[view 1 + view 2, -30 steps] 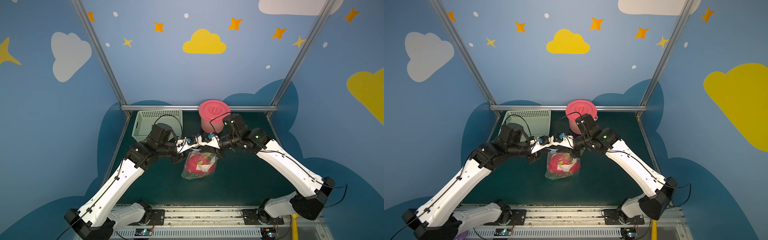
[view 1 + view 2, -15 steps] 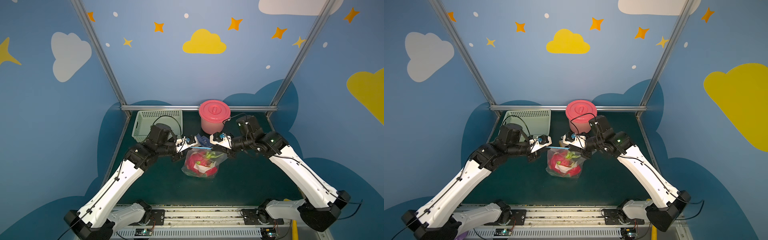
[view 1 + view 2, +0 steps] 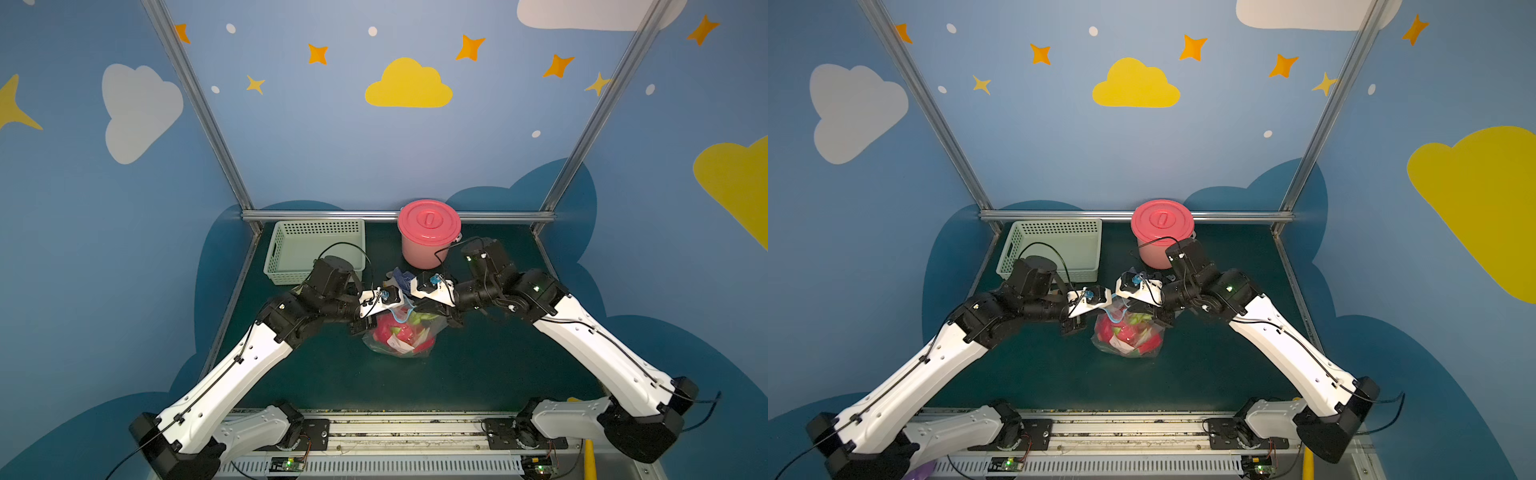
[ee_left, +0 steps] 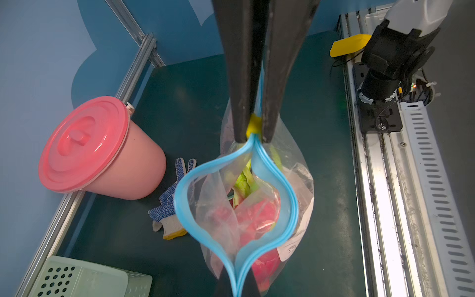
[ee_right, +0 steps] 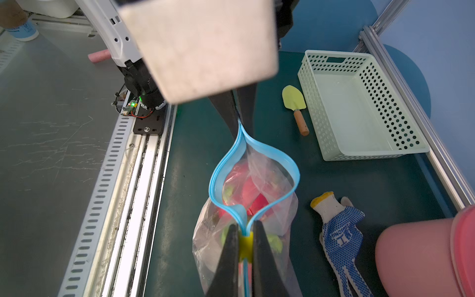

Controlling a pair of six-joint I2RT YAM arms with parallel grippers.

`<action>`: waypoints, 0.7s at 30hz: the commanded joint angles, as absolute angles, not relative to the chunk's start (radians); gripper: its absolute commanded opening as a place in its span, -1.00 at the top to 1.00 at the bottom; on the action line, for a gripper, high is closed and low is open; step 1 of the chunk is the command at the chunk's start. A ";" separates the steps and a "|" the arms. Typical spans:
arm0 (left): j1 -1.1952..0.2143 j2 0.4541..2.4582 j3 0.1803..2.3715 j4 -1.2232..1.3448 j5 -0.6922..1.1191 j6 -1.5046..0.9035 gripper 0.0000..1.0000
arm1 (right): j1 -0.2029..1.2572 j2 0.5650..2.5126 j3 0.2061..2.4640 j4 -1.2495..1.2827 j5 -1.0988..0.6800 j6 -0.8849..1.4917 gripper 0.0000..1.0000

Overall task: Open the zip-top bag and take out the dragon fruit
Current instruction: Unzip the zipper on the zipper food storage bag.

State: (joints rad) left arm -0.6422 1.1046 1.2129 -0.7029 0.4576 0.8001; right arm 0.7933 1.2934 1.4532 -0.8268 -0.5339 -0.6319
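Observation:
The zip-top bag (image 3: 401,338) stands on the green mat between both arms, also seen in a top view (image 3: 1127,336). Its light-blue zip strip (image 4: 291,198) bows apart into an open loop. The pink dragon fruit (image 4: 259,213) with green scales lies inside, visible through the mouth (image 5: 248,187). My left gripper (image 4: 235,281) is shut on one end of the strip. My right gripper (image 5: 245,227) is shut on the yellow slider tab (image 5: 245,246) at the other end. Each wrist view shows the opposite gripper pinching its end.
A pink lidded bucket (image 3: 428,232) stands at the back, just behind the right wrist. A pale green perforated basket (image 3: 316,249) sits at the back left. A white and blue dotted glove (image 5: 339,231) lies beside the bag, and a small yellow trowel (image 5: 295,108) lies near the basket.
The right gripper drew the slider away to the right, then came back toward the left gripper. The zip strip, first closed and straight, now bulges into an open loop.

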 commanded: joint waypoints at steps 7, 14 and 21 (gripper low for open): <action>-0.617 1.098 1.180 -0.624 0.338 0.768 0.93 | 0.782 1.261 1.432 -0.911 -0.446 -0.648 0.92; -0.501 1.073 1.182 -0.624 0.317 0.803 0.93 | 0.744 1.190 1.389 -0.966 -0.400 -0.642 0.91; -0.424 1.070 1.198 -0.629 0.293 0.834 0.93 | 0.684 1.133 1.370 -1.023 -0.397 -0.661 0.89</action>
State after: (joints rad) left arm -0.4599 1.0828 1.1797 -0.6315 0.3538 0.8158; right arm 0.7086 1.1667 1.3865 -0.9184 -0.4156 -0.6487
